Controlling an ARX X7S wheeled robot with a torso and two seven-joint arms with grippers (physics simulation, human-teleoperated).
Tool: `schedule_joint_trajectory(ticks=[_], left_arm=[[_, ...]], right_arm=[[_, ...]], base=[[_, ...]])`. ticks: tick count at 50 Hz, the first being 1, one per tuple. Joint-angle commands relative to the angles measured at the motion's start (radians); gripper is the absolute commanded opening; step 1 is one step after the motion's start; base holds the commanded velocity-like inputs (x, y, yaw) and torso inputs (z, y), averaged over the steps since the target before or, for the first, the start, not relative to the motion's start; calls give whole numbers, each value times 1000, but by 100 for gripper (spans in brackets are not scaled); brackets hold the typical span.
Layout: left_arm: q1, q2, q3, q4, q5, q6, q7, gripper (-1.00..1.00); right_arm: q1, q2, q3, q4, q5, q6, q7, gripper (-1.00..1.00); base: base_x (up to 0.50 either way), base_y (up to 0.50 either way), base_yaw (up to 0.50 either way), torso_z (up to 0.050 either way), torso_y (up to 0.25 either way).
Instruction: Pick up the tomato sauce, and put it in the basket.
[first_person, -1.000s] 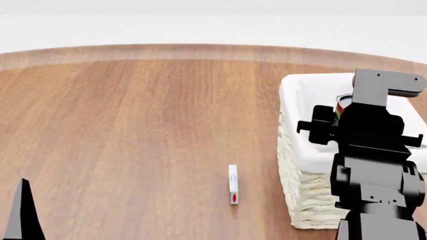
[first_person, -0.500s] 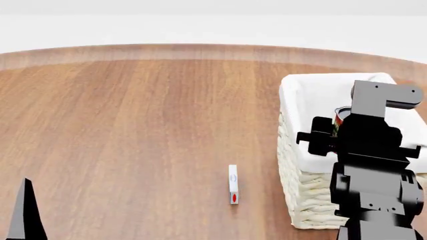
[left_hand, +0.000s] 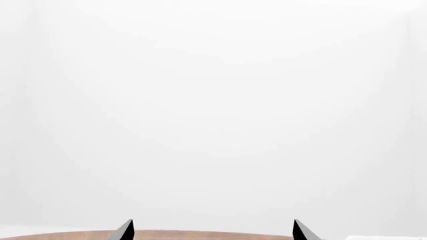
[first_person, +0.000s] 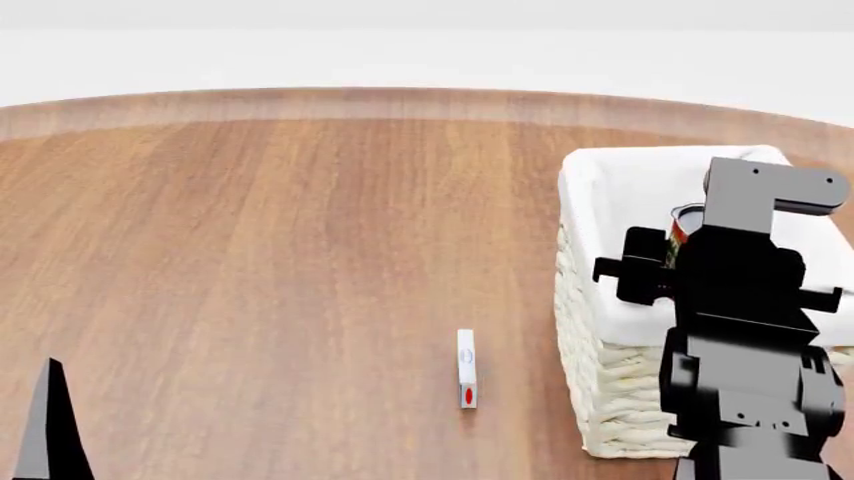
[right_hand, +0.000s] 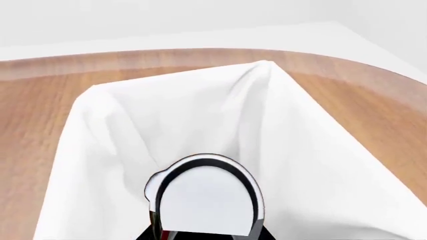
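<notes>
Cream woven wicker basket (first_person: 601, 360) at right; the small red-and-green tomato sauce can (right_hand: 205, 200) hangs inside it, clamped in the right gripper (first_person: 674, 235) (sidewall hold). Rigid, smooth, probably slippery.

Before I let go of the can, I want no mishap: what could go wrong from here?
1. The tomato sauce hangs in the right gripper over the basket, above the lining; released here, it may drop and tip over.
2. The arm hides most of the can in the head view, so its height over the lining is hard to judge.
3. Lowering further could snag the white cloth.
</notes>
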Motion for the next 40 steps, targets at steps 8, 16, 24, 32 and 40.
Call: schedule_joint_trajectory(ticks=[8,16,24,32,40], left_arm=[[3,-4,-5,-9,-9,15,-2,100],[3,-6,-7,-7,-14,17,-4,100],[4,-8,-4,-7,-14,20,-5,100],[6,-9,-6,-11,-16,25,-6,100],[-9,-6,11,-20,-16,21,1,100]], right_arm=[[3,-1,-5,0,-26,-12,-27,100],[8,1,-4,0,-26,-6,-21,100],[7,2,-3,0,-25,-7,-22,100],[1,-2,-34,0,-48,-63,3,100],[-4,-33,-157,0,-67,-289,-21,100]], base=[[0,0,0,0,1],[0,0,0,0,0],[0,0,0,0,0],[0,0,0,0,0],[0,0,0,0,0]])
